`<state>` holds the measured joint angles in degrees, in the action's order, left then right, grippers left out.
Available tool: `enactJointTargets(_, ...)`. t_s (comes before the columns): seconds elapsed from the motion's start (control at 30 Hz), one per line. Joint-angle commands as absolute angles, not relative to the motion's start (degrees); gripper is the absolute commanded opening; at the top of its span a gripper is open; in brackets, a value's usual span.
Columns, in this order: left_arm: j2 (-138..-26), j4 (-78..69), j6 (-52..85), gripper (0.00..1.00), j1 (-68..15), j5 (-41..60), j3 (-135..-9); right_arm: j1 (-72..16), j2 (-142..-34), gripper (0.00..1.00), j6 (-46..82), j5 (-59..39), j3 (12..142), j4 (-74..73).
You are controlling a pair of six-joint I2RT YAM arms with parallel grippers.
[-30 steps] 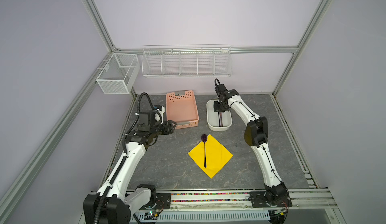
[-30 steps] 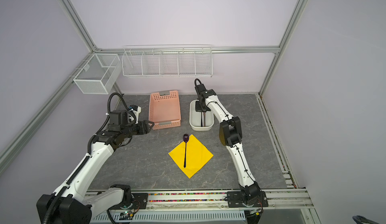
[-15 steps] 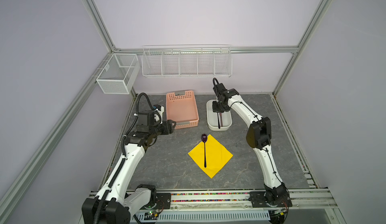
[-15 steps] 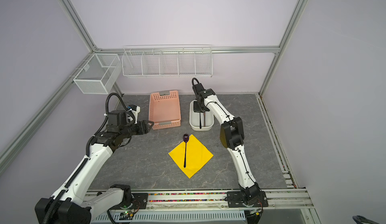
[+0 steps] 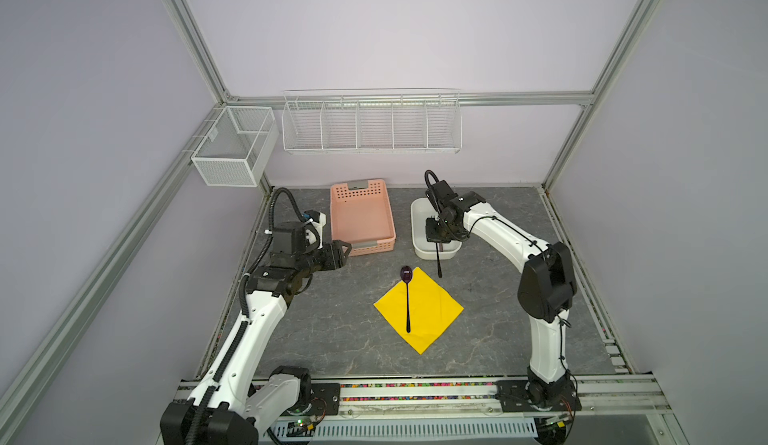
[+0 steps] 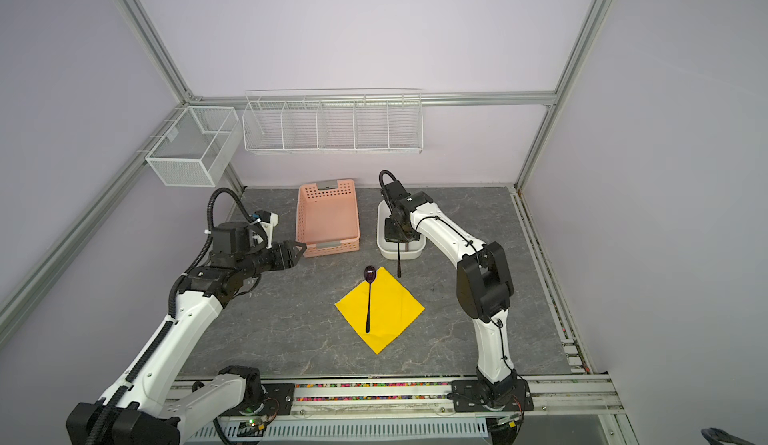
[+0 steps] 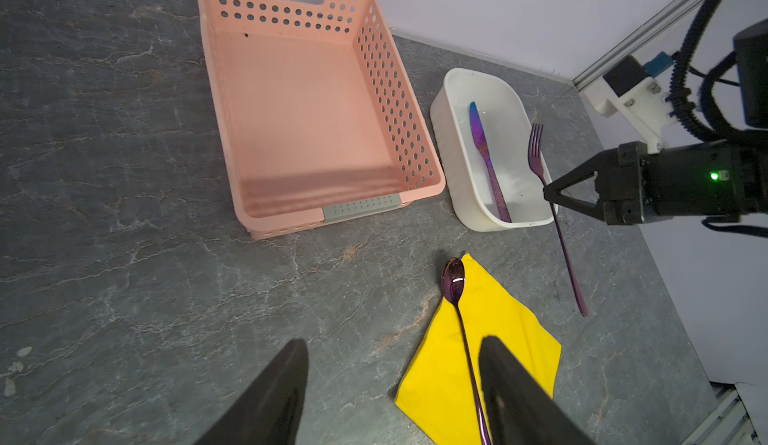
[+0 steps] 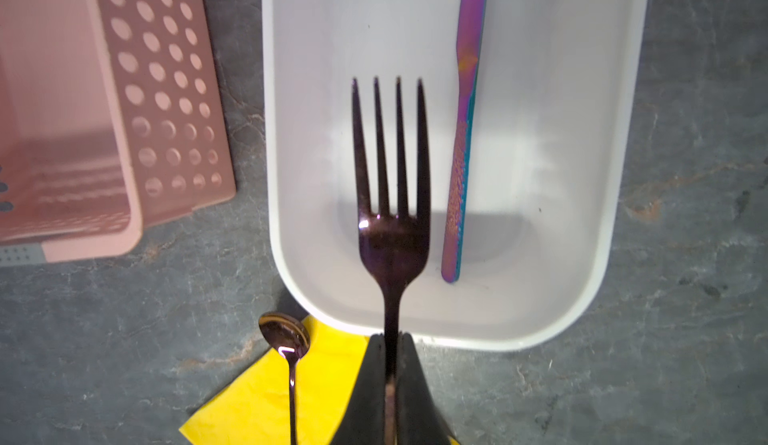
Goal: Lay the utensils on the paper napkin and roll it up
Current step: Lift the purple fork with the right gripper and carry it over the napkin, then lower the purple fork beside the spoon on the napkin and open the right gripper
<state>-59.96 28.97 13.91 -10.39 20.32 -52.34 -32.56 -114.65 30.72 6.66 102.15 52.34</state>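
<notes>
**Three pieces, three places**

One spoon (image 5: 407,297) lies on the single yellow paper napkin (image 5: 436,310). One fork (image 8: 390,214) is pinched in the right gripper (image 8: 390,351) above the white tub (image 7: 453,173), where one knife (image 7: 486,160) lies. The left gripper (image 7: 395,341) gapes empty near the pink basket (image 7: 386,90).

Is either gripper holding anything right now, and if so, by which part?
The right gripper pinches the fork by its handle, near the head. The left gripper is open, empty.

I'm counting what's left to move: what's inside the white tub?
Only the knife lies in the tub. The fork, pinched in the right claw, hangs above it and hides a thin strip of floor.
</notes>
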Motion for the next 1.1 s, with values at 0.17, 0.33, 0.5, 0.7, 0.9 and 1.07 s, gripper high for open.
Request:
enactJointTargets(0.17,-58.6,28.3,14.7,0.66,-10.0,22.3,-51.5,-37.6,-105.3,0.07,37.7,8.8,88.1,46.5)
enactJointTargets(0.33,-57.6,28.4,14.7,0.66,-10.0,21.7,-51.2,-41.3,-104.2,0.07,40.7,9.1,83.4,44.7)
enactJointTargets(0.5,-57.0,28.6,14.6,0.66,-10.0,21.1,-51.3,-43.9,-104.7,0.07,43.4,8.4,80.5,42.4)
enactJointTargets(0.7,-56.5,28.7,14.4,0.66,-10.0,20.6,-51.3,-45.7,-106.5,0.07,45.9,7.3,78.3,38.4)
enactJointTargets(0.9,-56.5,28.8,14.3,0.66,-10.0,20.4,-51.3,-46.4,-108.8,0.07,46.9,7.2,78.1,36.6)
enactJointTargets(1.07,-56.5,28.7,14.5,0.66,-10.0,20.3,-51.3,-46.4,-109.7,0.07,48.1,7.3,77.1,35.6)
